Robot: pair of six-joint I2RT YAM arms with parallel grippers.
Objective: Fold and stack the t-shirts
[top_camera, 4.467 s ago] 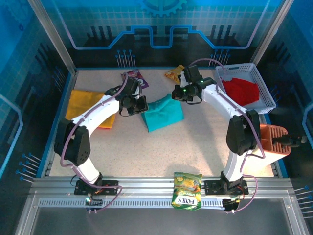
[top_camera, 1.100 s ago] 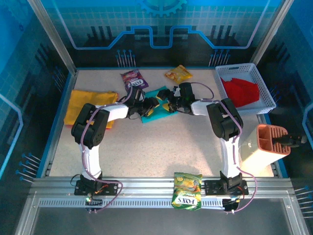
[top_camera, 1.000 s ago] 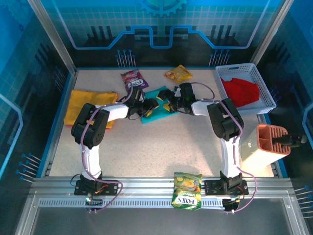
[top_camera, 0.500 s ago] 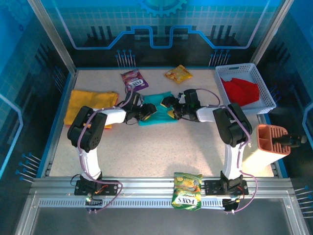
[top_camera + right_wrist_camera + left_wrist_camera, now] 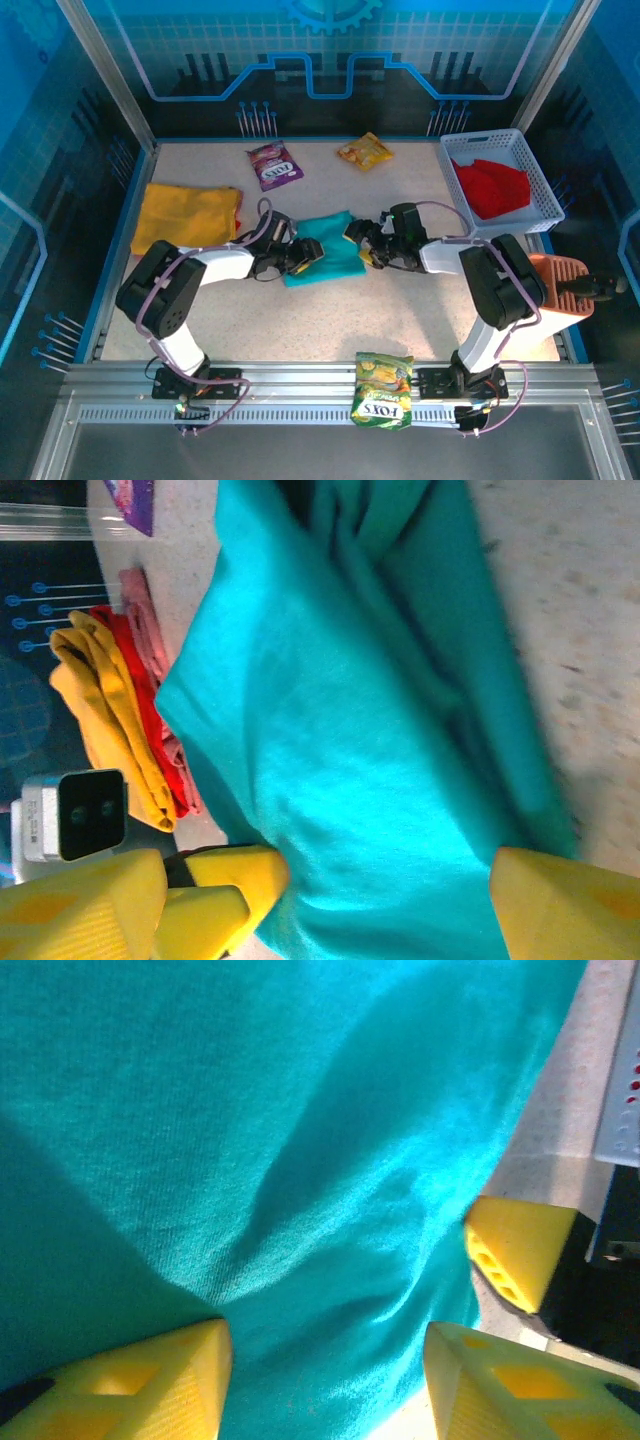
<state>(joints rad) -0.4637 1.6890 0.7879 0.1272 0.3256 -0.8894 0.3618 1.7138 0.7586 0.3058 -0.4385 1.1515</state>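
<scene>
Teal t-shirt (image 5: 325, 250) lies mid-table (image 5: 400, 310), prob. folded, w/ left fingers (image 5: 140, 1380) & right fingers (image 5: 570, 900) spread open over it, grasping nothing; yellow-orange t-shirt (image 5: 190, 215) at left & red t-shirt (image 5: 492, 188) in white basket (image 5: 545, 190) sit apart, so stacking remains.

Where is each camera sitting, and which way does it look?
Top camera: high behind the robot, looking down at the table; left arm and right arm show.
Left wrist camera: on the left arm, facing the teal t-shirt close up; left gripper shows.
Right wrist camera: on the right arm, facing the same shirt; right gripper shows.
All three share the teal t-shirt.
</scene>
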